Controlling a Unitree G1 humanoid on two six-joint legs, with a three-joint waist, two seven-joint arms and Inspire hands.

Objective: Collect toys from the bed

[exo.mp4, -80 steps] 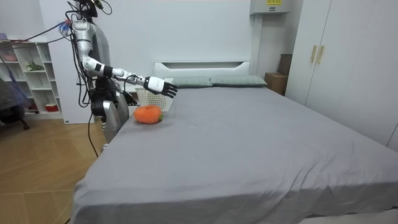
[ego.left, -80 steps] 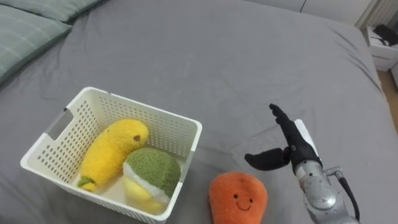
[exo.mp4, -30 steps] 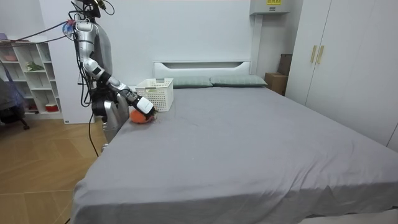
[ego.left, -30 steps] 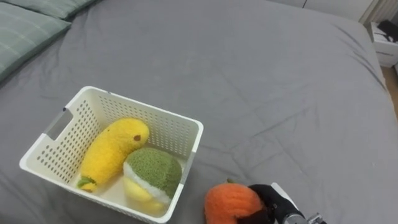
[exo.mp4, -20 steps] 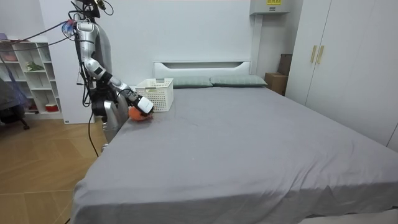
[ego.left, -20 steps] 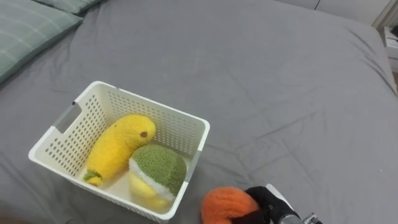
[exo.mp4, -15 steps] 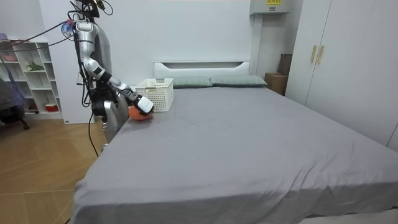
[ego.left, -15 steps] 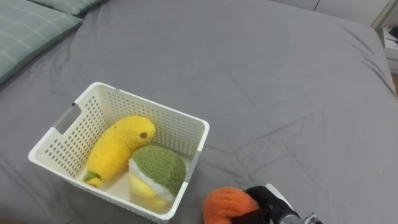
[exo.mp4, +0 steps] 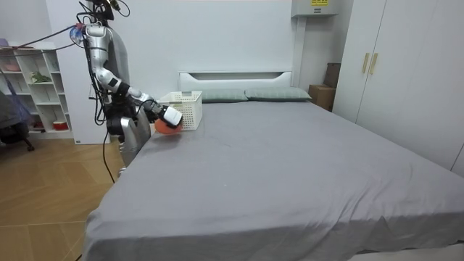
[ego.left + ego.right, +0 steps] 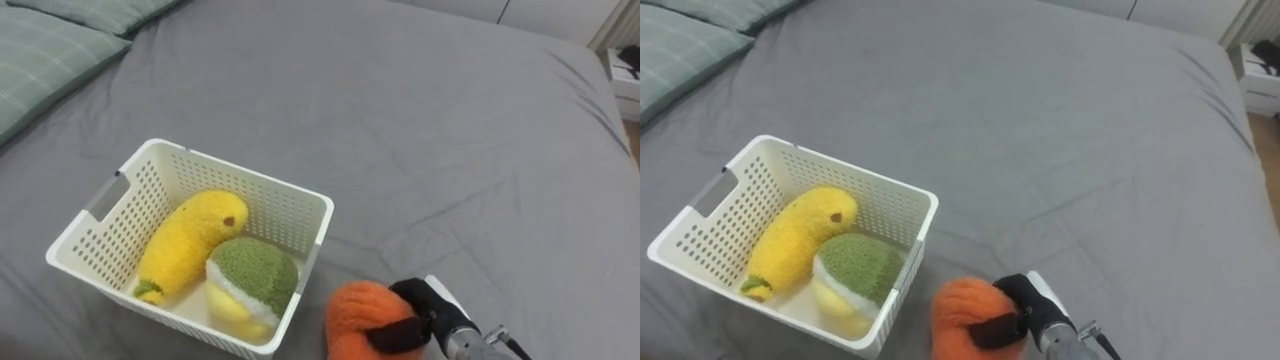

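left eye view: a grey bed (image 10: 430, 130) takes up the frame, with a green pillow (image 10: 45, 55) at the upper left. a white basket (image 10: 265, 200) sits at the centre left. in it a yellow toy (image 10: 188, 242) lies lengthwise, and a green toy (image 10: 252, 272) lies touching it in the corner nearest the lower middle. at the lower middle, just right of the basket, is an orange toy (image 10: 362, 318). the right hand (image 10: 428, 306) comes in from the lower right and holds it, dark fingers curled over its top and the thumb across its front. whether the toy rests on the sheet or is just off it, i cannot tell.

room view: the robot stands at the side of the bed, at the frame's left, near the headboard (image 9: 235, 75). its right arm reaches out over the bed's edge. the hand and the orange toy are just beside the basket, on its left. a shelf (image 9: 32, 87) stands at the far left and a wardrobe (image 9: 406, 72) at the right.

right eye view: same layout. the thumb presses into the orange toy's front, below the fingers.
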